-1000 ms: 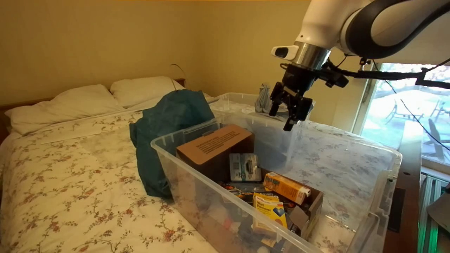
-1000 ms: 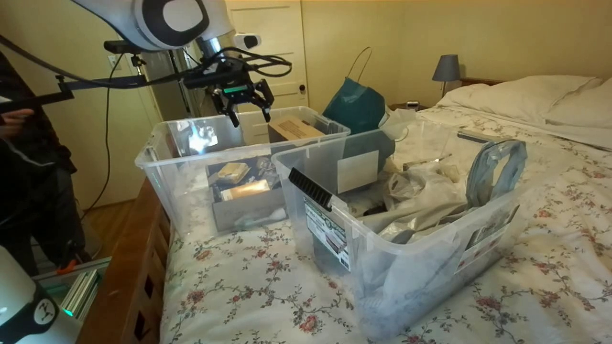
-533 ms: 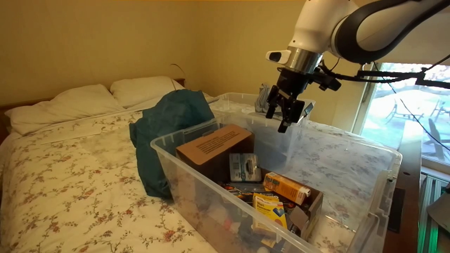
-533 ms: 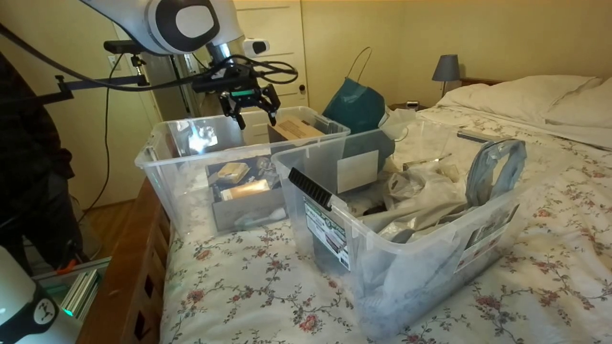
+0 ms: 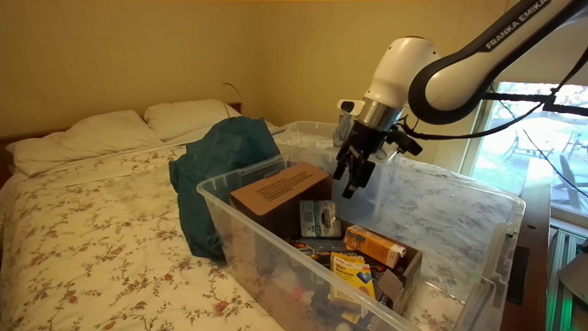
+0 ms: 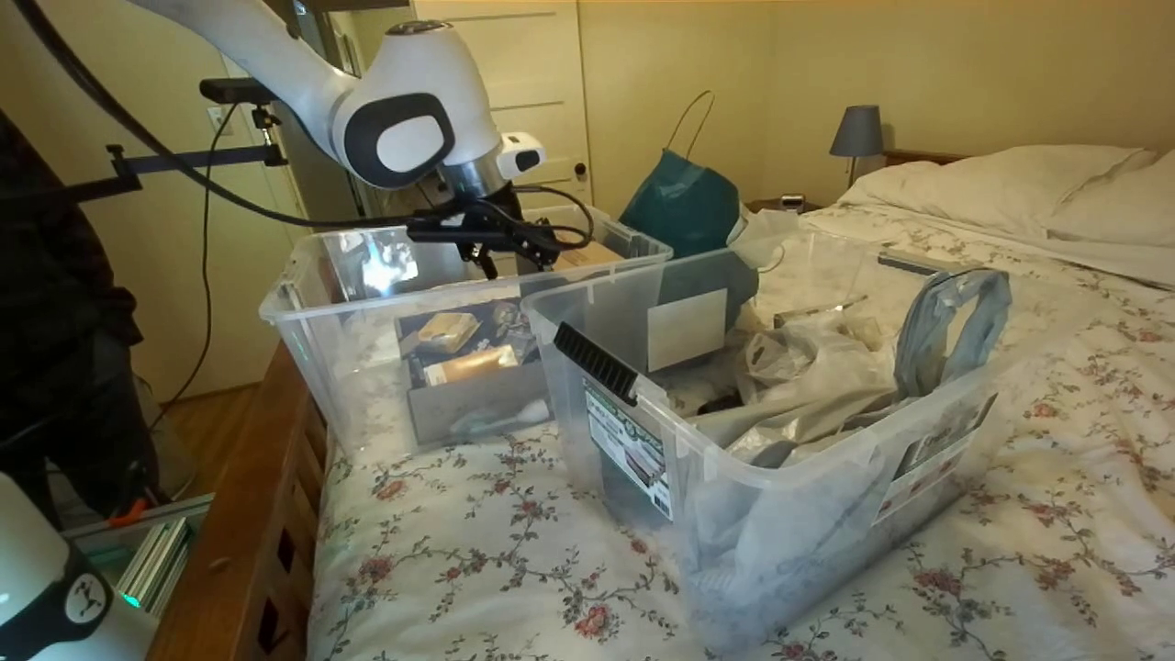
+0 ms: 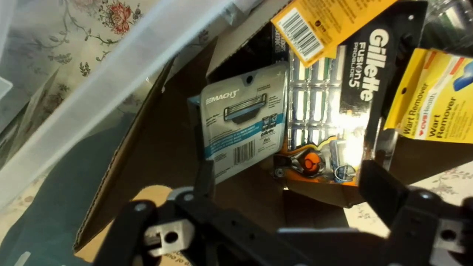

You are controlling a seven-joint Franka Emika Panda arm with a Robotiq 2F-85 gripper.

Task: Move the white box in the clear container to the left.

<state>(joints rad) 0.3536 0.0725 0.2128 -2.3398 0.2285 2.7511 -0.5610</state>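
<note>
The white box (image 5: 320,219) is a small whitish carton with blue-grey print, leaning against the brown cardboard box inside the clear container (image 5: 317,266). In the wrist view the white box (image 7: 244,118) shows "MACH3" and a barcode. The clear container also shows in an exterior view (image 6: 349,367), where the white box is hidden. My gripper (image 5: 343,184) is open and empty, above the white box and apart from it; it also shows in an exterior view (image 6: 516,268). In the wrist view the open fingers (image 7: 288,173) have nothing between them; the left finger overlaps the white box's lower edge.
A brown cardboard box (image 5: 280,188) stands beside the white box. An orange packet (image 5: 374,245), a yellow packet (image 5: 353,276) and a razor pack (image 7: 325,111) lie close by. A teal bag (image 5: 220,170) and another clear bin (image 6: 771,477) stand outside the container.
My gripper has moved down toward the white box, leftward in an exterior view and rightward in an exterior view. It stays open. The white box and container have not moved.
</note>
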